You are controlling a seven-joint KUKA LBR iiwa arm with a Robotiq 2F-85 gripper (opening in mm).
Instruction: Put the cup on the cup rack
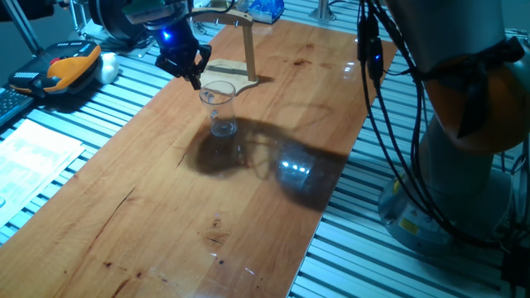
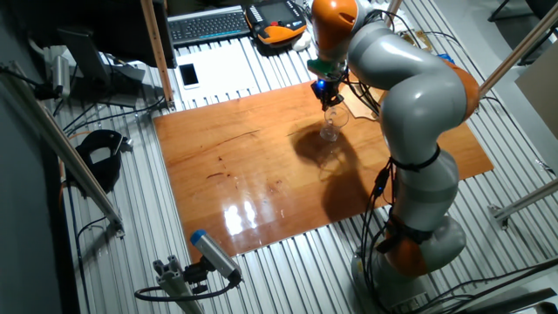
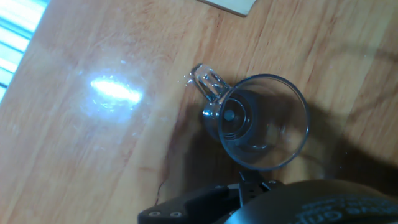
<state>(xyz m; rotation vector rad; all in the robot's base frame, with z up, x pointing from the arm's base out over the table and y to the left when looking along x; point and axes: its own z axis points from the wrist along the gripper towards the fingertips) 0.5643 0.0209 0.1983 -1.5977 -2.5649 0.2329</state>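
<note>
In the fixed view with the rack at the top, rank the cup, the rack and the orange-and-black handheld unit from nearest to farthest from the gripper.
1. Cup: just below the gripper, standing on the table.
2. Rack: right of the gripper, at the table's far end.
3. Handheld unit: far left, off the table.

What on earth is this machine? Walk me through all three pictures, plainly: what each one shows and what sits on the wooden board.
It is a robot arm ending in a two-finger gripper. Two pictures come from fixed cameras on different sides of the table; the third comes from a camera on the hand, looking straight down. On the wood stands a small clear glass cup, upright, with a small side handle. Behind it stands a light wooden cup rack. The gripper hovers close over the cup's rim; it does not grip the cup.
</note>
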